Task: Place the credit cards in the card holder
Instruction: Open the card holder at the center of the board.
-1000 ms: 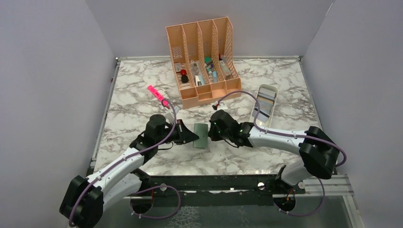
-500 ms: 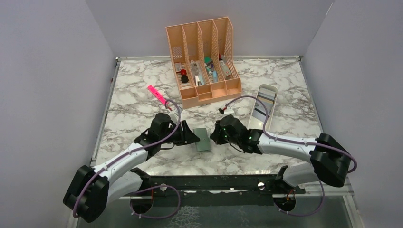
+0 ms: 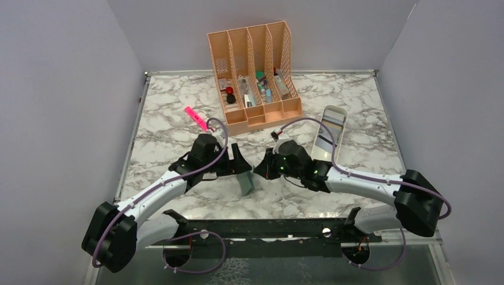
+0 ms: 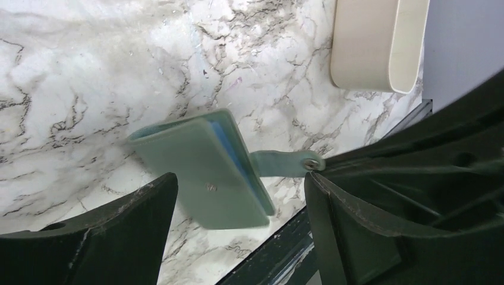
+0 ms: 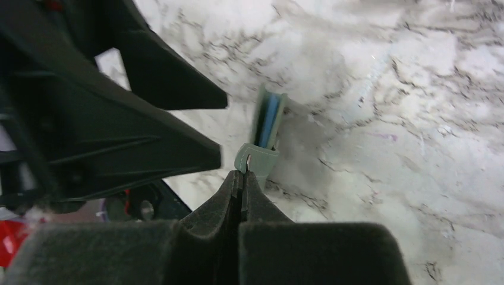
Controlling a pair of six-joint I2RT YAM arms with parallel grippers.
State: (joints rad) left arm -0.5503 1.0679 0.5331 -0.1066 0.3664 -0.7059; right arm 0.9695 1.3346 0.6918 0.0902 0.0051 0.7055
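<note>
The grey-green card holder stands tilted on its edge on the marble between the two grippers, its blue inner pockets showing along one side. My right gripper is shut on the holder's snap tab. My left gripper is open, its fingers on either side of the holder and apart from it. Gold and dark credit cards lie in the white tray at the right.
The long white tray lies right of centre. A peach slotted organizer with small items stands at the back. A pink highlighter lies left of it. The table's dark near edge runs just beyond the holder.
My left gripper has opened and let go of the card holder. The right gripper, still shut on the tab, has shifted left and the holder has tipped up onto its edge.
</note>
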